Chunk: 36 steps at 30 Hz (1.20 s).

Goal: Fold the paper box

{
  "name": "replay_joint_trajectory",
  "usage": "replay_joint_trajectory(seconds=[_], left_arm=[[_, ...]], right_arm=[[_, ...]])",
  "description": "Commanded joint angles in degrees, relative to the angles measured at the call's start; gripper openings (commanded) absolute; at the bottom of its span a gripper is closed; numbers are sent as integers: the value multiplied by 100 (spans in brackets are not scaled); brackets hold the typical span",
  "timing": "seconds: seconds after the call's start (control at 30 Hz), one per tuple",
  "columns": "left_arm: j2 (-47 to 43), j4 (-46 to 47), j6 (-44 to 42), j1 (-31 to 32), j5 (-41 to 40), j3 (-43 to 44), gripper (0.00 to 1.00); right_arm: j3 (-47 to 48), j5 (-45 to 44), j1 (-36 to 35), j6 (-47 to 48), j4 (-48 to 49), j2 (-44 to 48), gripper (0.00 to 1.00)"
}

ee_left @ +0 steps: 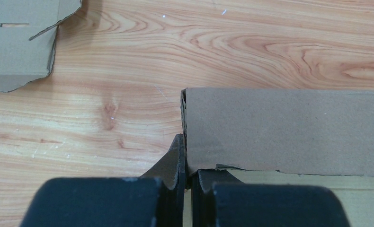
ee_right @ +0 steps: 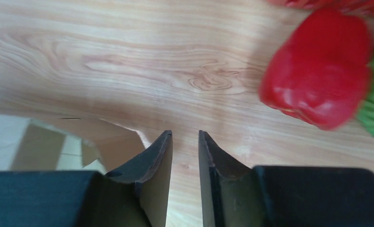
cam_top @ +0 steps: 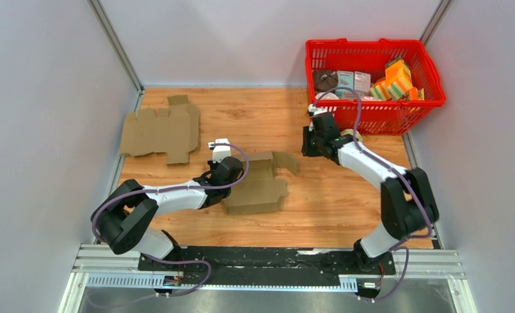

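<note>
The brown paper box [cam_top: 258, 186] lies partly folded in the middle of the wooden table, one flap [cam_top: 286, 161] sticking out to the right. My left gripper [cam_top: 232, 171] is at the box's left side. In the left wrist view it [ee_left: 187, 163] is shut on the end of an upright cardboard wall [ee_left: 284, 132]. My right gripper [cam_top: 309, 147] hovers to the right of the flap, apart from it. In the right wrist view it [ee_right: 185, 142] is slightly open with only bare table between the fingers, and a cardboard flap [ee_right: 104, 139] lies to its left.
A second flat cardboard blank [cam_top: 160, 130] lies at the back left and also shows in the left wrist view [ee_left: 14, 42]. A red basket [cam_top: 372, 114] of items stands at the back right. A red toy pepper [ee_right: 317, 71] lies close to the right gripper.
</note>
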<state>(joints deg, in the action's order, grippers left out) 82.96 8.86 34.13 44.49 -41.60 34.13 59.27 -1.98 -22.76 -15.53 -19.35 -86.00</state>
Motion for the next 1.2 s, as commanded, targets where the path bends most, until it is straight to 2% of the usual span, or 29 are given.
replay_joint_trajectory(seconds=[0.0,0.13,0.4,0.6,0.67,0.73,0.77,0.83,0.87,0.93,1.0,1.07,1.17], left_arm=[[63,10,-38,33,293,-12,0],[45,36,-82,33,302,-20,0],[106,63,-64,33,346,6,0],[98,45,-82,33,355,24,0],[80,37,-82,33,346,24,0],[71,19,-99,33,346,41,0],[71,2,-99,42,346,41,0],[36,-16,-100,33,302,15,0],[28,-16,-99,33,302,-3,0],[27,36,-91,33,302,-55,0],[62,45,-56,33,311,-47,0],[98,72,-29,33,346,-38,0],[133,80,-3,33,372,-29,0]], right_arm=[[349,319,-263,682,379,-786,29],[515,601,-352,876,346,-1225,27],[-20,1673,-633,209,599,-506,28],[-3,2165,-721,-20,661,-672,29],[-20,2158,-808,-38,679,-690,29],[6,1721,-826,-46,400,-664,29],[-20,970,-765,-229,302,-603,32],[-81,298,-607,-520,-127,-366,41],[-125,16,-511,-652,-226,-252,42],[-309,100,-501,-679,-210,91,47],[-783,800,-536,-688,-26,371,50],[-1448,1101,-527,-846,466,583,52],[-1961,1454,-702,-961,1196,900,54]])
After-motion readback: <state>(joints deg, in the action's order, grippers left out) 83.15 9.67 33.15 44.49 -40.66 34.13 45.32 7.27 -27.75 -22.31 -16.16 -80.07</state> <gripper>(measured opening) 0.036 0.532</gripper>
